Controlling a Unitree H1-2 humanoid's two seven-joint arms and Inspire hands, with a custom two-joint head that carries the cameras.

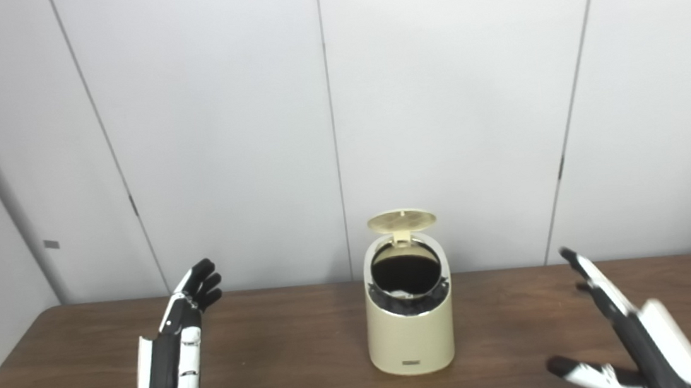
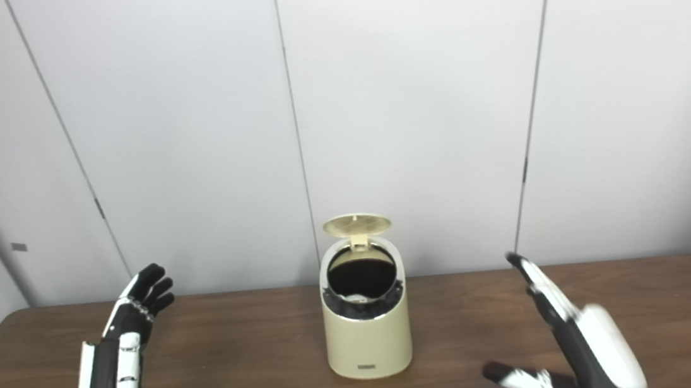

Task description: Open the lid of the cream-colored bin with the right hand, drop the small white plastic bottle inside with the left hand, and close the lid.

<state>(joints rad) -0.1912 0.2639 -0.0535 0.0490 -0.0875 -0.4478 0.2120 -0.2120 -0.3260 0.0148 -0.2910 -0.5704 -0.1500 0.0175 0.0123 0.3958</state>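
Note:
The cream-colored bin point(image 1: 410, 327) stands at the middle of the brown table point(image 1: 285, 358). Its round lid point(image 1: 401, 219) is flipped up at the back, and the mouth shows a dark liner. A small white shape point(image 1: 400, 292) lies low inside the opening; it may be the white bottle, I cannot tell. My left hand point(image 1: 177, 356) is open and empty, raised above the table to the left of the bin. My right hand point(image 1: 628, 331) is open and empty, to the right of the bin, fingers spread and a little blurred.
Grey wall panels point(image 1: 450, 95) stand right behind the table's far edge. Nothing else lies on the table around the bin.

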